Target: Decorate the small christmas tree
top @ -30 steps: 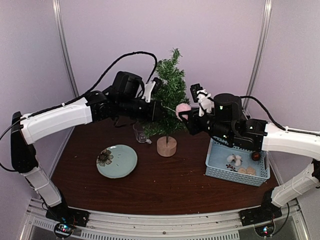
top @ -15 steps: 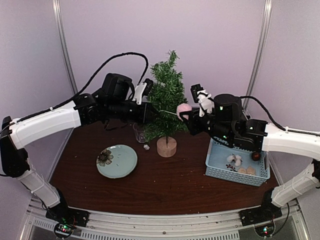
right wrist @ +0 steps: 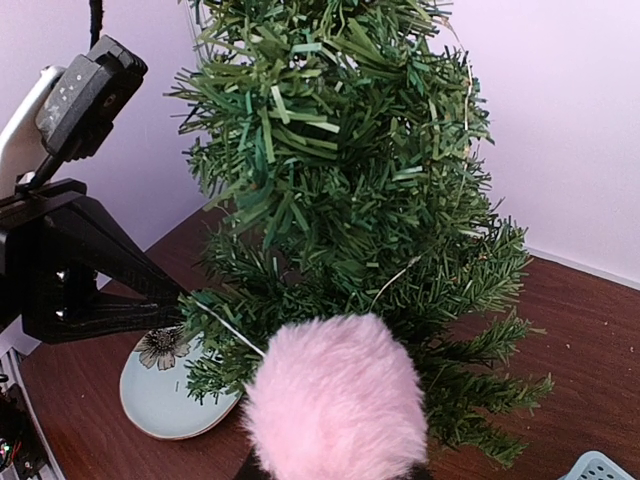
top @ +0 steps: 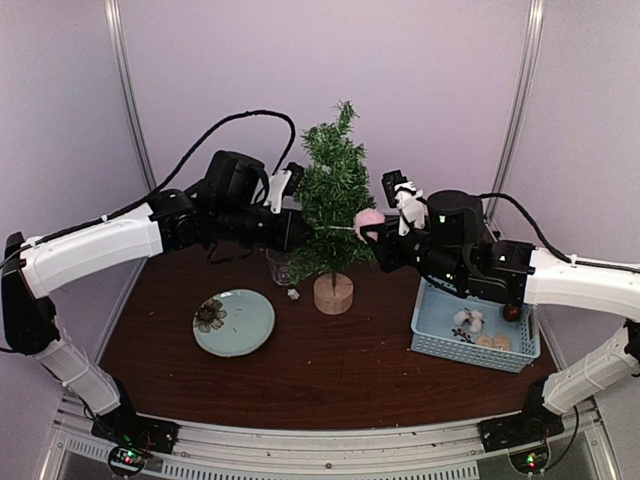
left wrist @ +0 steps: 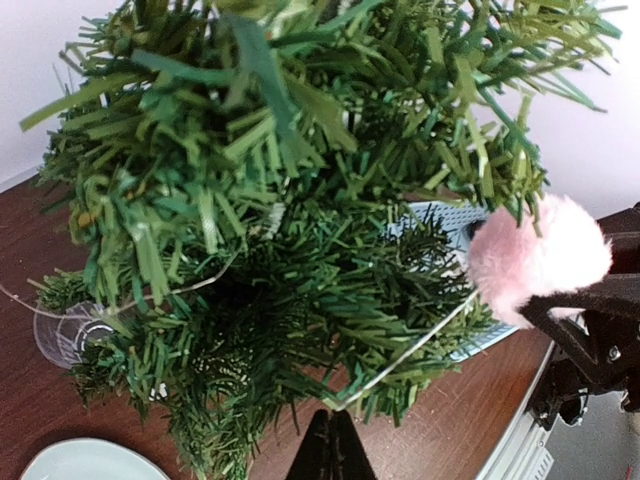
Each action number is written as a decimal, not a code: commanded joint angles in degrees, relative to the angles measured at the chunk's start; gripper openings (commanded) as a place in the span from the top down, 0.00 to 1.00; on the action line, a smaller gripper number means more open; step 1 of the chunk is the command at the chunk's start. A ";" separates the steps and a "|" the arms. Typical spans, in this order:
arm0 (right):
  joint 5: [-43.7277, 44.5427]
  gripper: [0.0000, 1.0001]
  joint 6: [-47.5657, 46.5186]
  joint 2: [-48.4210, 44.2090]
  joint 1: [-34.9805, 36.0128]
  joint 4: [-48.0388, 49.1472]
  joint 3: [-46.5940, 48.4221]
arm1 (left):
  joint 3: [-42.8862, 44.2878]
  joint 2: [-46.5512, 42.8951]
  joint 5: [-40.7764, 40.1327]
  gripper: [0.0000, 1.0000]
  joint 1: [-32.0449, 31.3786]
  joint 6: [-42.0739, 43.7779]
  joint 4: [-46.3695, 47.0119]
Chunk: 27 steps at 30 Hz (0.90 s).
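The small christmas tree (top: 333,195) stands on its stump base (top: 333,293) about mid-desk, a little toward the far edge, upright, with an arm on either side of it; the step in hand looks to me like hanging one ornament, not fetching one.

The right gripper (top: 370,230) is clamped on a pink pom-pom (top: 369,216), held right against the branch tips on the tree's right side. A thin thread (left wrist: 415,345) runs taut from the pom-pom across the front of the lower branches to the left gripper (left wrist: 331,425), whose fingers are pressed together on the thread's far end, as best I can tell from the left wrist view.

No branch passes through the thread that I can see. So the next move, I'd judge, is to bring the loop over a branch tip and settle it there before either claw lets go; let go early and the pom-pom drops toward the desk.

More ornaments wait in the blue basket (top: 432,320) near the right edge; a plate (top: 240,325) and a glass (top: 279,266) sit left of the tree.
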 commanded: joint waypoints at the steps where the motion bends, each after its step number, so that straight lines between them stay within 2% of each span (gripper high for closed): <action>1: 1.42 1.00 -0.14 -1.16 0.36 0.00 -0.06 | 0.30 -1.44 0.31 1.00 0.73 3.59 1.82; 11: 2.55 1.00 -1.12 0.97 0.32 0.15 2.16 | 3.95 -1.22 -2.54 1.00 0.73 7.76 -2.13; 18: 4.99 1.00 -1.05 1.39 0.36 -2.87 2.46 | 3.51 -0.83 -4.56 1.00 0.57 7.75 -4.06; 27: 3.80 1.00 0.19 2.21 0.37 -3.15 2.28 | 6.13 3.72 -4.80 1.00 -3.96 7.50 -8.47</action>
